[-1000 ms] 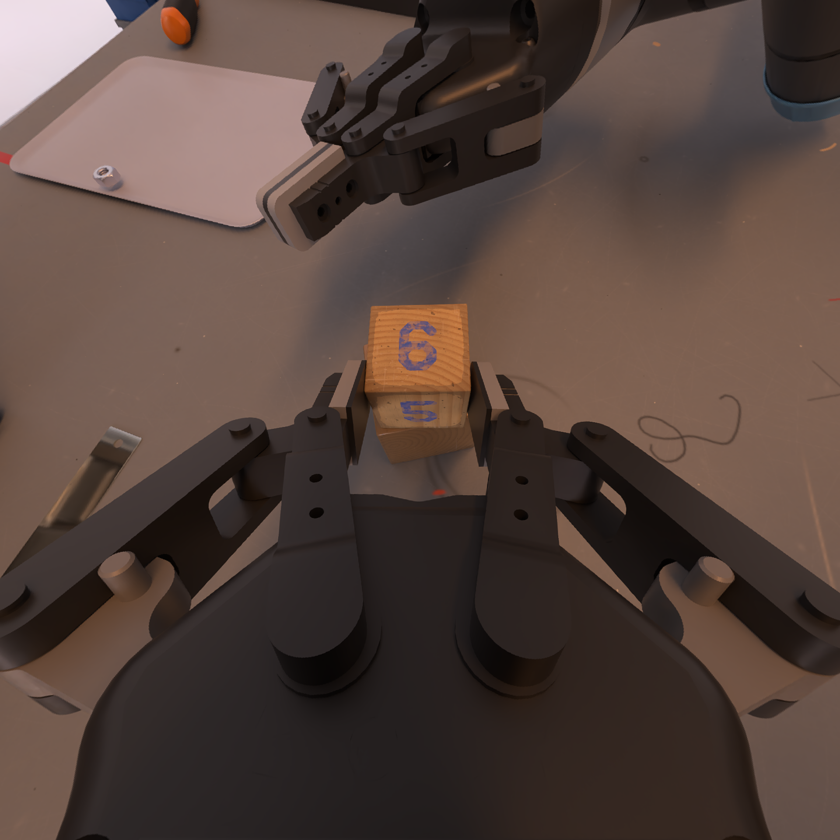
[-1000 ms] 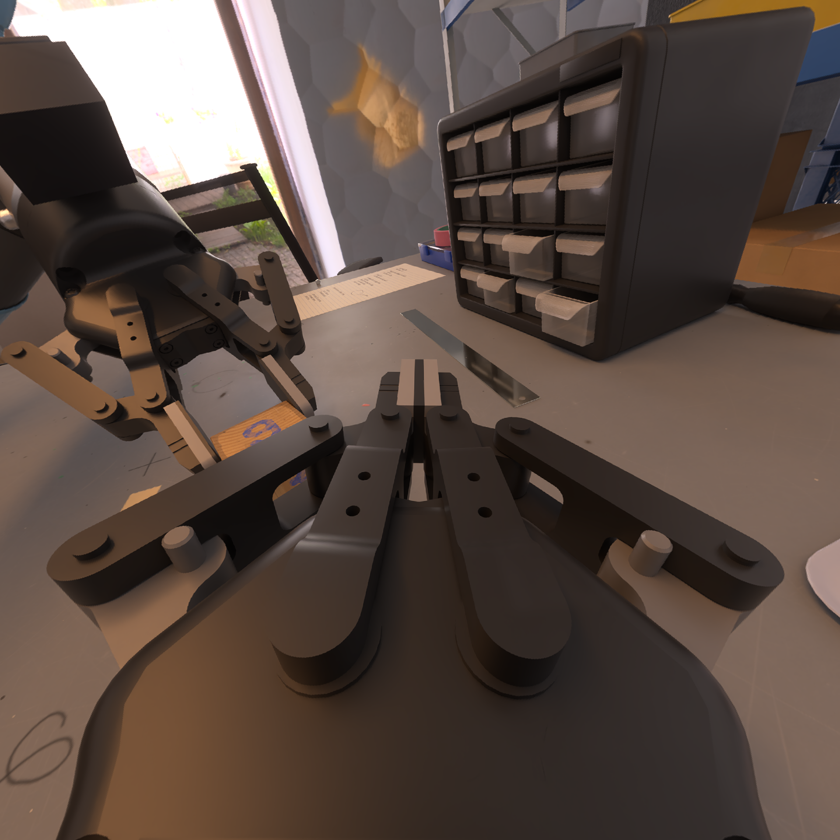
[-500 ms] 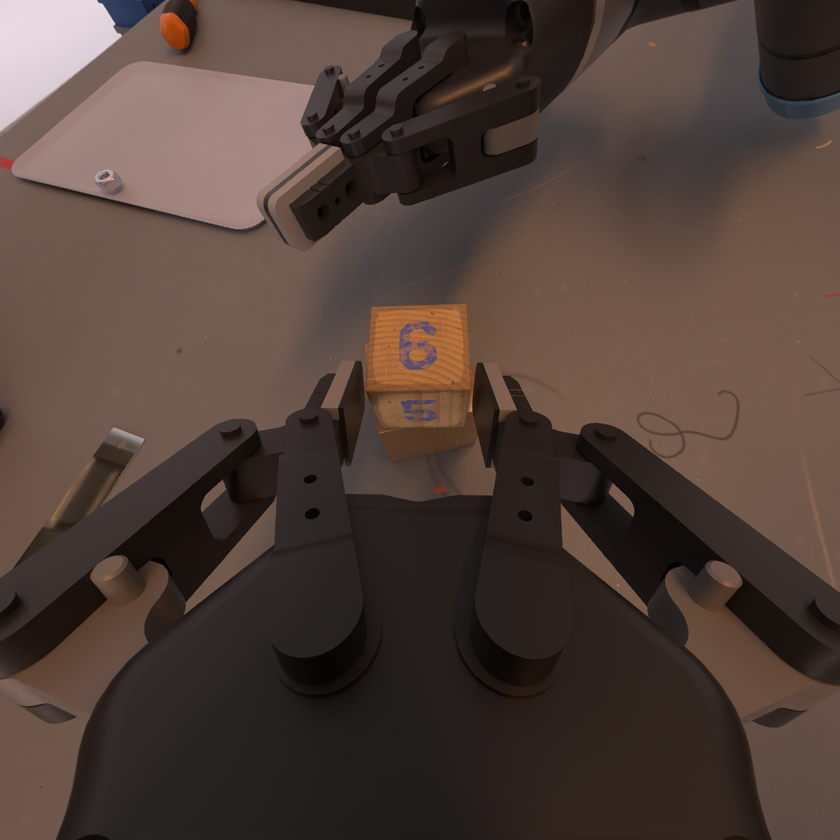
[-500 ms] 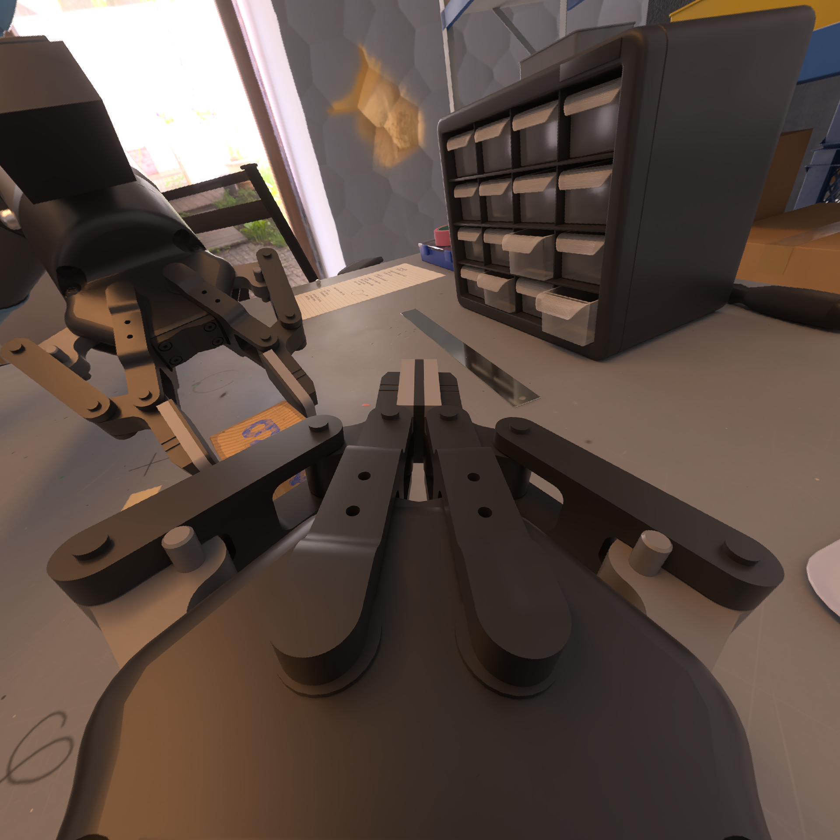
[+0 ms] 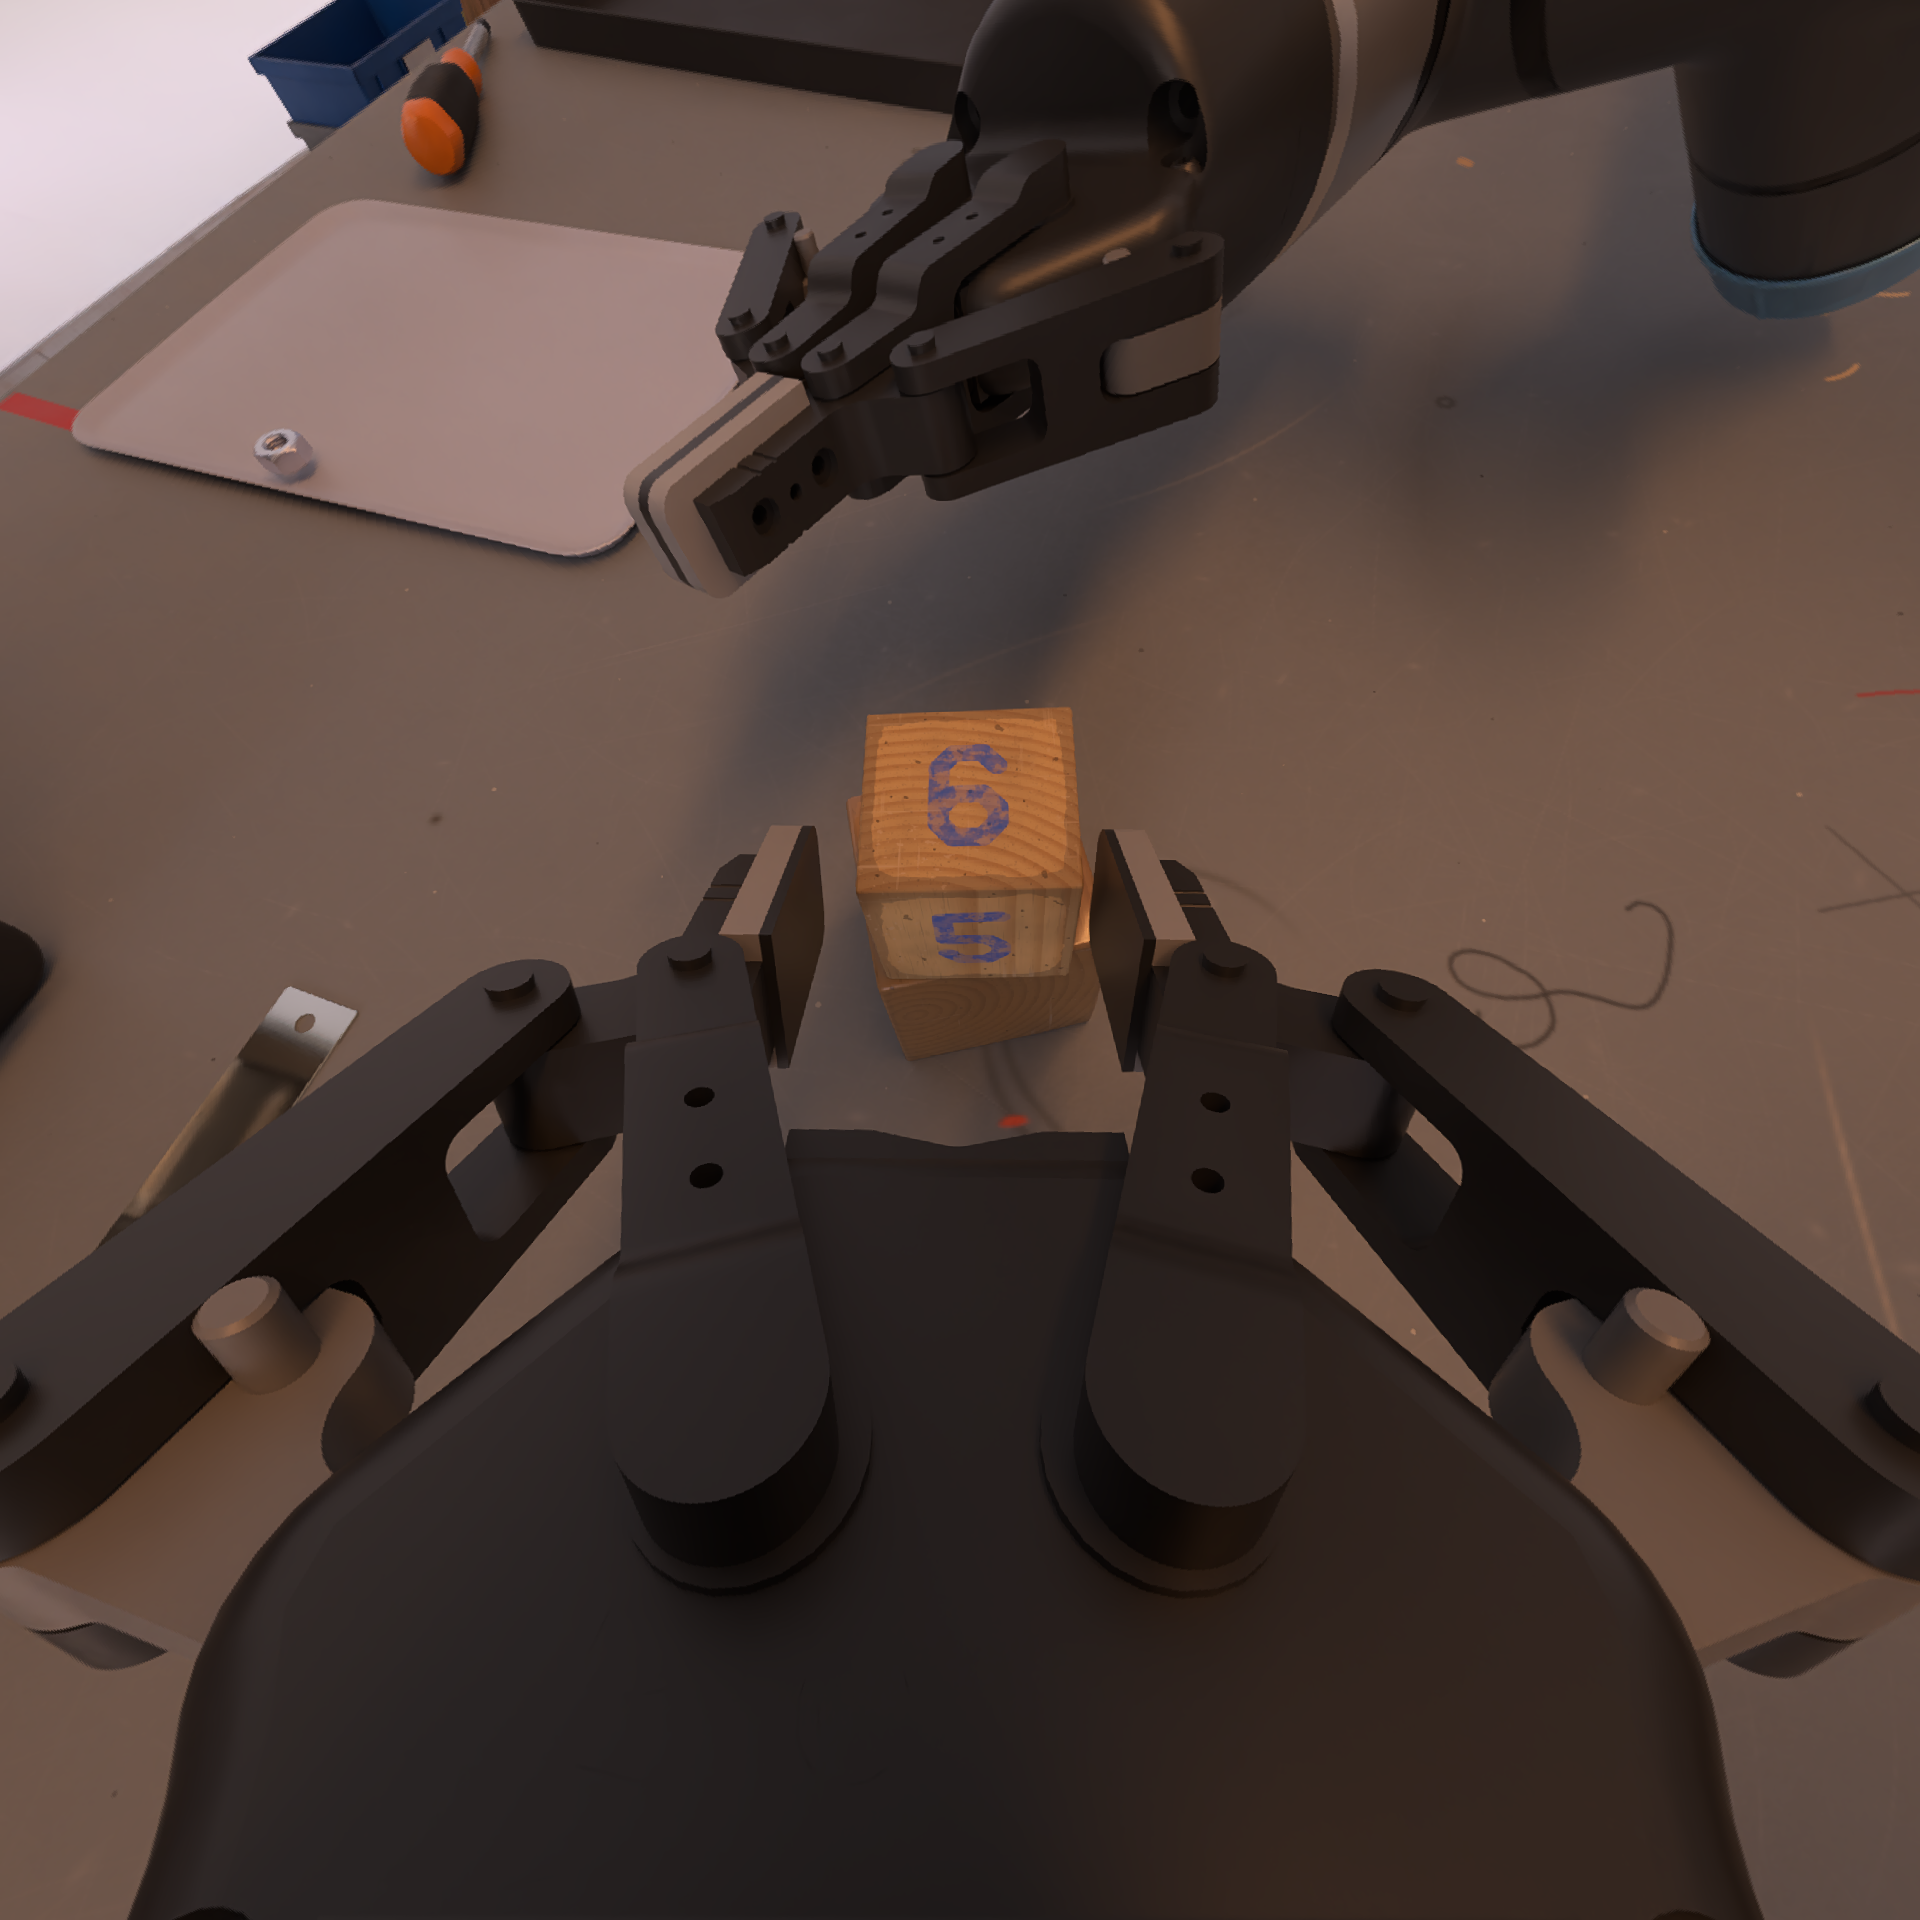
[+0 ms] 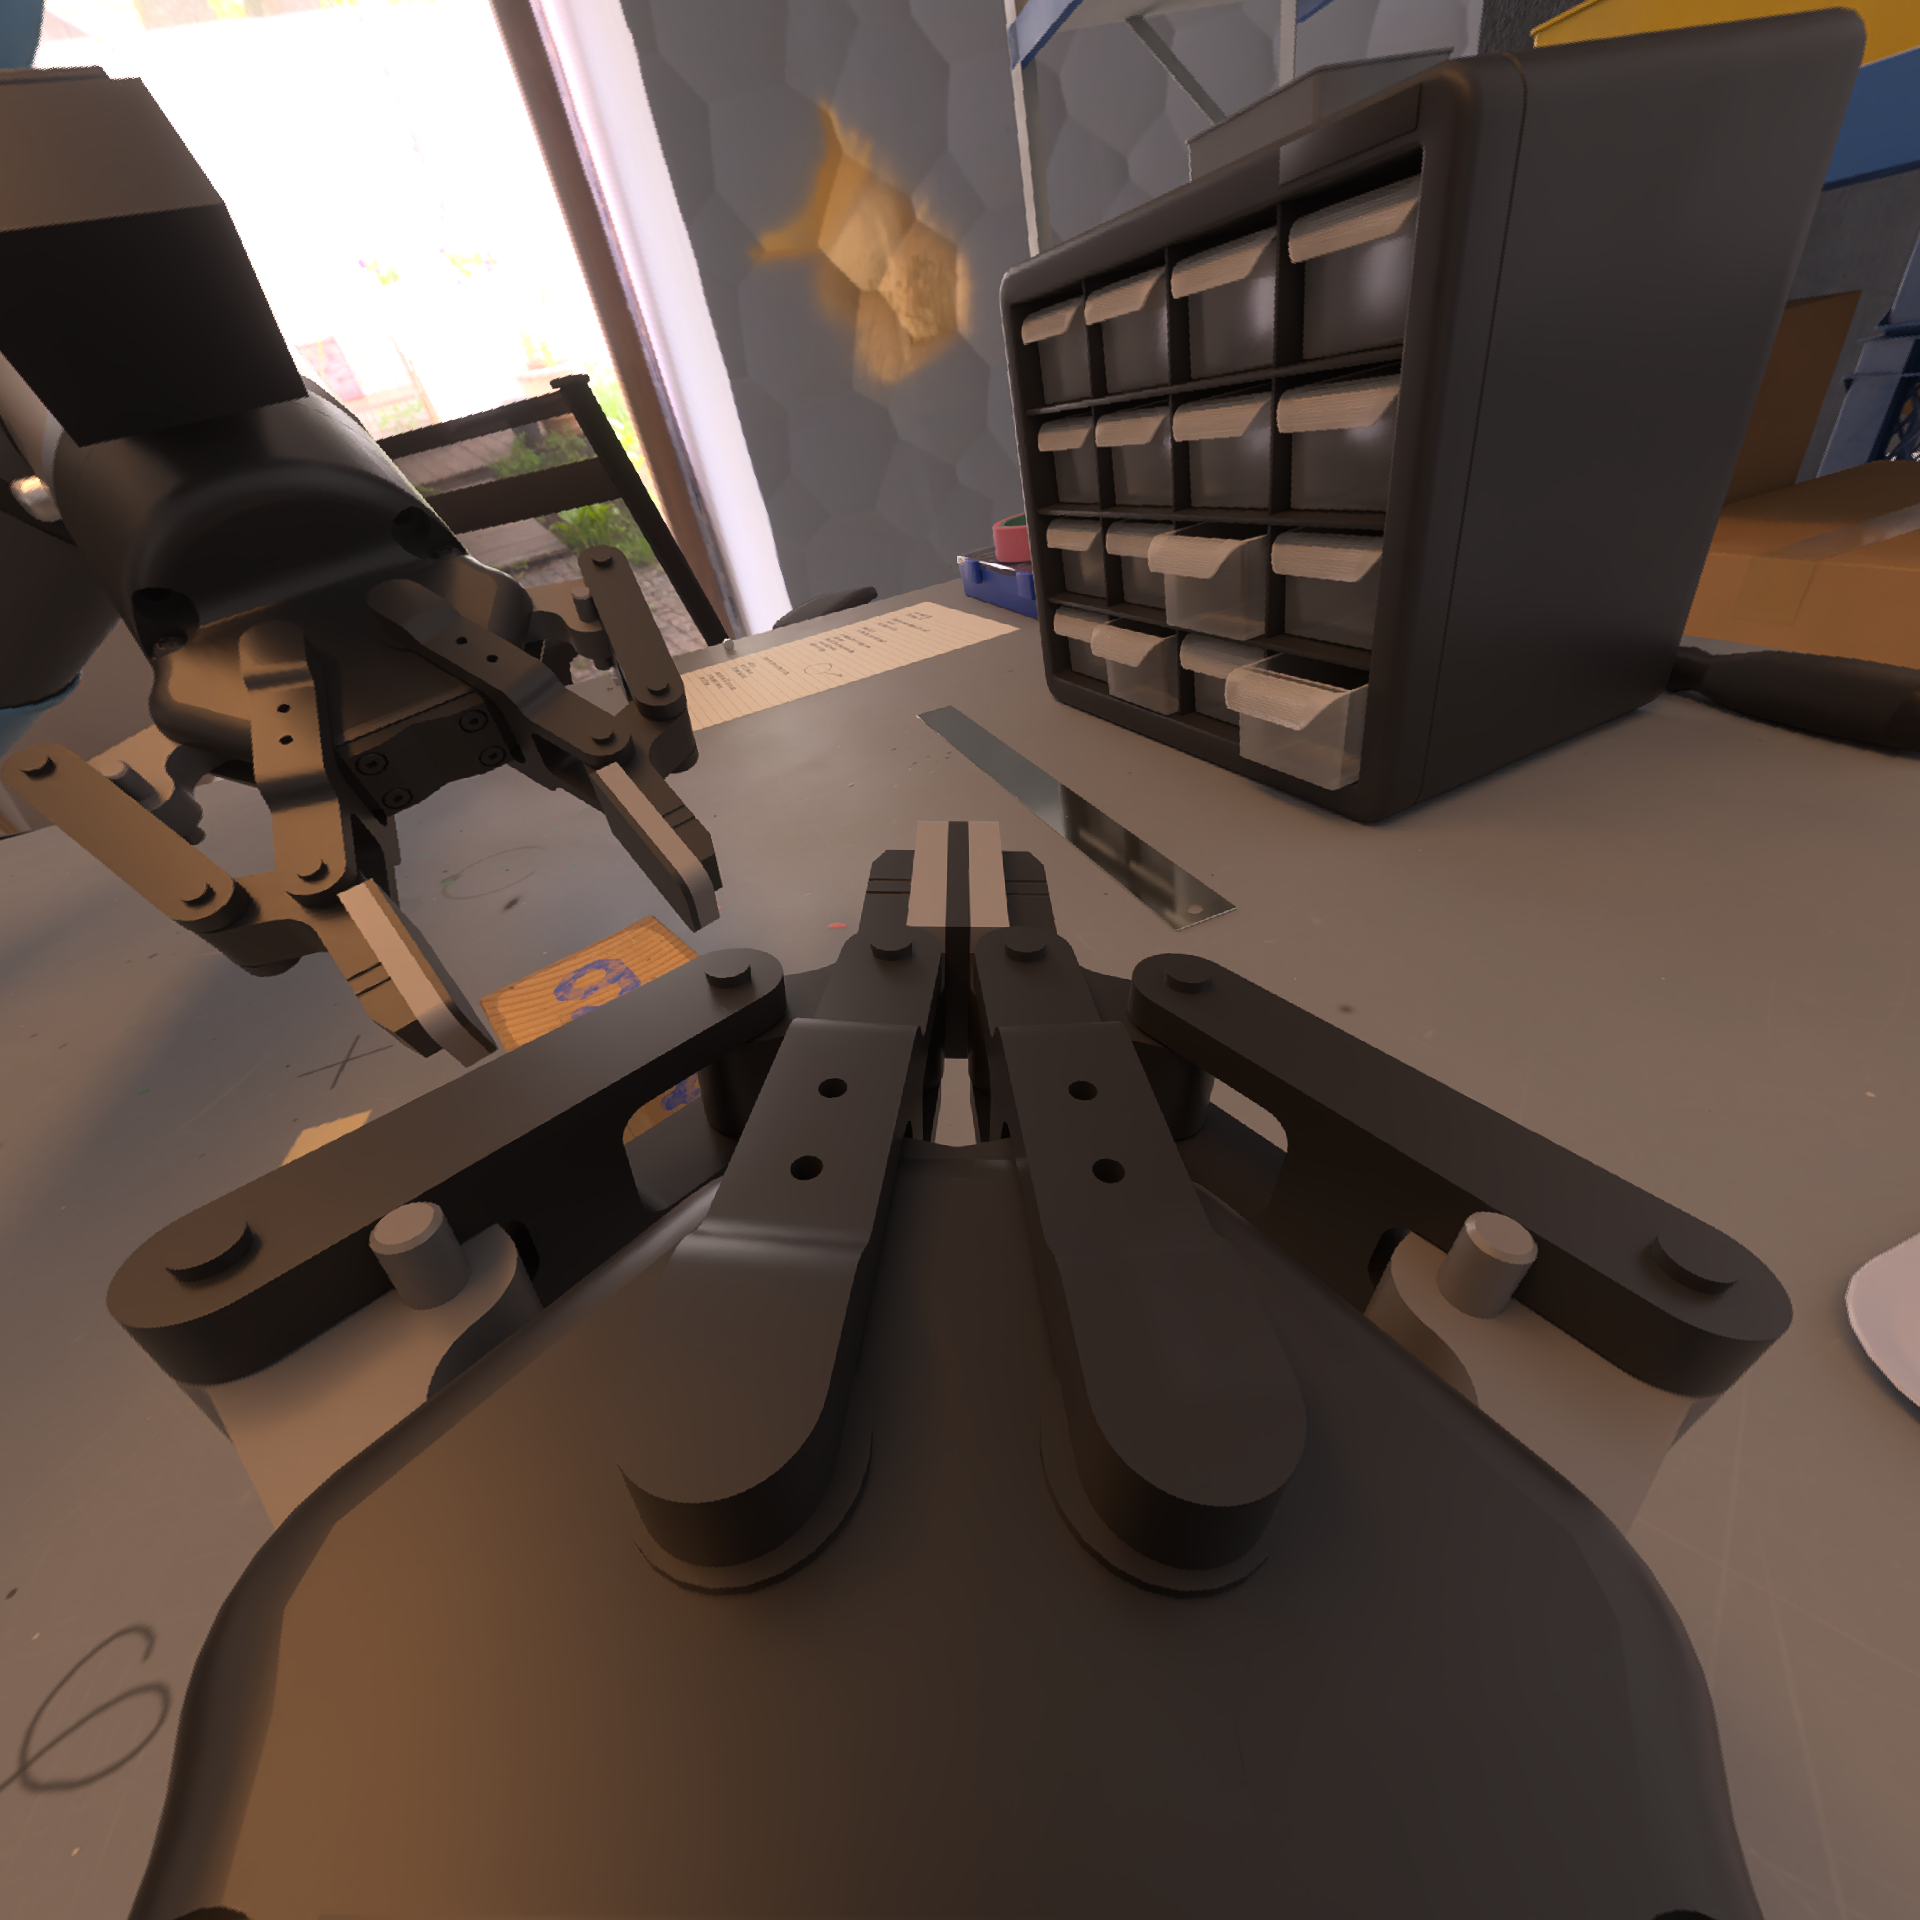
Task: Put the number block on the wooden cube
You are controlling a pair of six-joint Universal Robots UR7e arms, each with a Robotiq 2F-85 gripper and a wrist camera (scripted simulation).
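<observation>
The number block (image 5: 968, 821), wooden with blue digits, sits on top of the plain wooden cube (image 5: 987, 1013) on the table. My left gripper (image 5: 961, 914) is open, its pads standing apart on either side of the block without touching it. My right gripper (image 6: 956, 873) is shut and empty; it also shows in the left wrist view (image 5: 717, 520), hovering beyond the stack. In the right wrist view the left gripper (image 6: 540, 935) hangs over the block (image 6: 582, 987), which my own linkage partly hides.
A flat tray (image 5: 395, 364) with a metal nut (image 5: 283, 453) lies at the far left, with an orange-handled screwdriver (image 5: 442, 114) beyond it. A metal bracket (image 5: 249, 1081) lies at the left. A drawer cabinet (image 6: 1403, 468), a steel ruler (image 6: 1070, 810) and a paper sheet (image 6: 831, 655) show in the right wrist view.
My left gripper's fingers have opened away from the number block and drawn back a little; the block stays on the cube. The right gripper has not moved.
</observation>
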